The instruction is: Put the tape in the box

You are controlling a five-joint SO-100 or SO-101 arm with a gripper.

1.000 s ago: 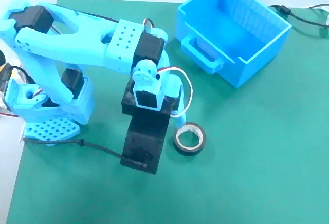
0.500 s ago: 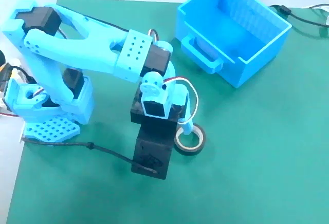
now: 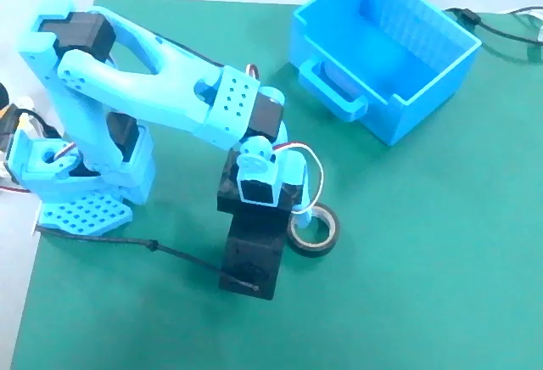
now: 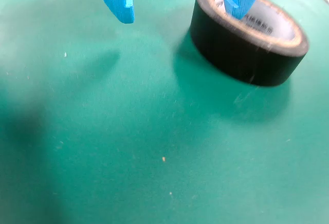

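**Arm reaching down at the tape, box standing apart**

A green mat [image 3: 407, 243] is covering the table. The blue arm [image 3: 153, 90] is bending down over it from the left of the fixed view. The box [image 3: 382, 56] is sitting at the upper right, well apart from the arm's tip. The gripper [image 4: 181, 11] is hanging part open, one finger over the mat, the other over the roll's rim. The tape [image 4: 247, 39] is lying flat on the mat, ungripped.
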